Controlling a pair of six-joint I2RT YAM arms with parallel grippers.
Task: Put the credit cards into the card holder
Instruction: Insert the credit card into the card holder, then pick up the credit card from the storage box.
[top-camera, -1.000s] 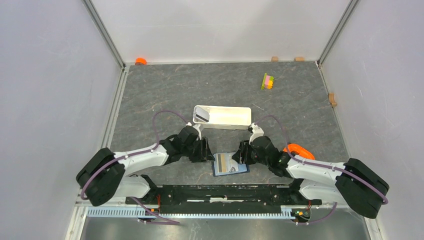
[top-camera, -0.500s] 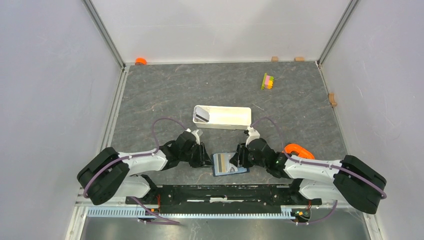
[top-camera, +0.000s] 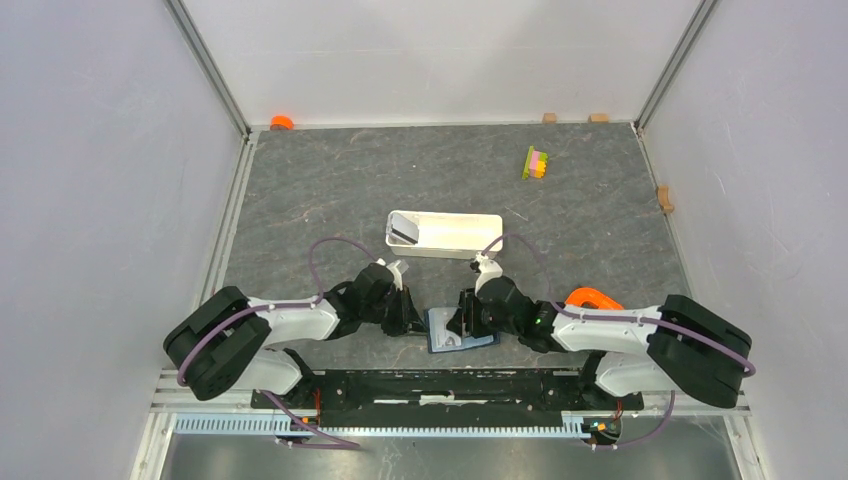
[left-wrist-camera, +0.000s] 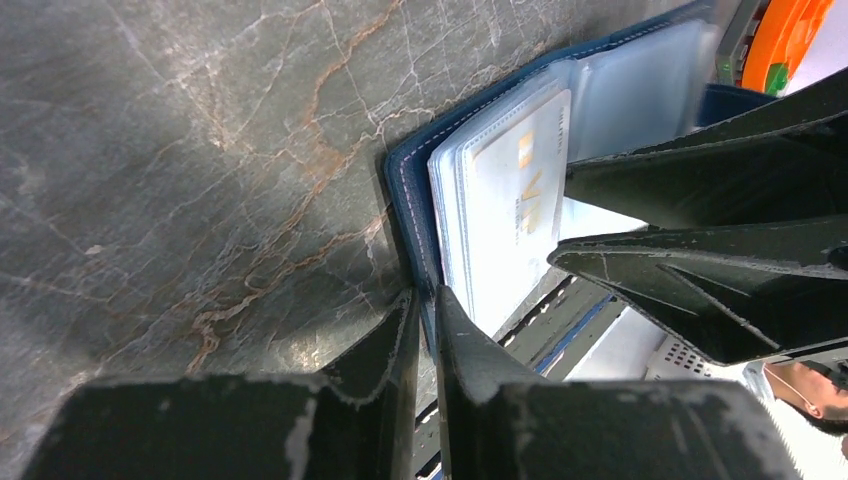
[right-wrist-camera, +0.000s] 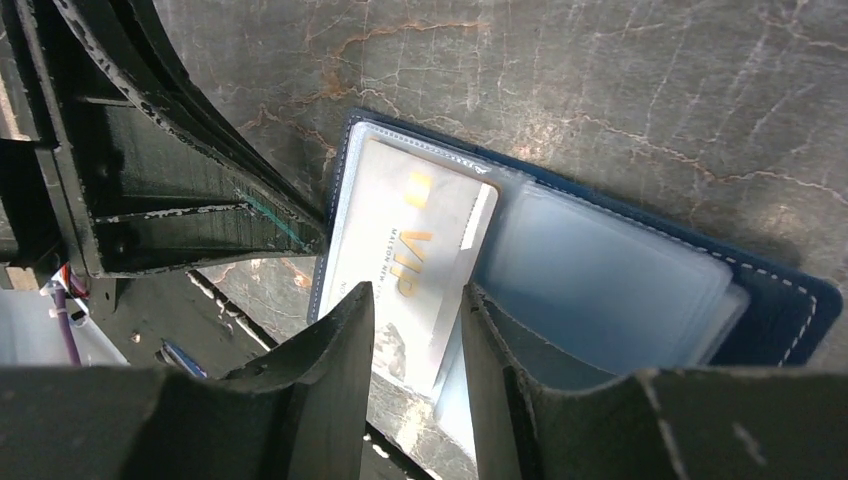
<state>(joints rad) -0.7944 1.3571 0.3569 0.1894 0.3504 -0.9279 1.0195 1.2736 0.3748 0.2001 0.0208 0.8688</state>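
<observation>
The navy card holder (top-camera: 452, 340) lies open on the table between my two grippers. My left gripper (left-wrist-camera: 425, 300) is shut on the card holder's (left-wrist-camera: 405, 200) blue left edge. A pale credit card (right-wrist-camera: 400, 230) with gold lettering sits partly in a clear pocket, one end sticking out. My right gripper (right-wrist-camera: 418, 300) stands open over that end, a finger on each side of it. In the top view the left gripper (top-camera: 412, 318) and right gripper (top-camera: 462, 318) nearly meet over the card holder. Another silvery credit card (top-camera: 404, 228) leans in the tray.
A long white tray (top-camera: 460, 235) stands just beyond the grippers. A yellow-pink-green block stack (top-camera: 537, 162) sits at the back right. An orange object (top-camera: 597, 297) lies by the right arm, and another orange object (top-camera: 281, 122) sits in the far left corner. Enclosure walls surround the table.
Both grippers are still at the card holder. The left jaws have closed down on its left edge. The right gripper has slid left over the card and narrowed a little.
</observation>
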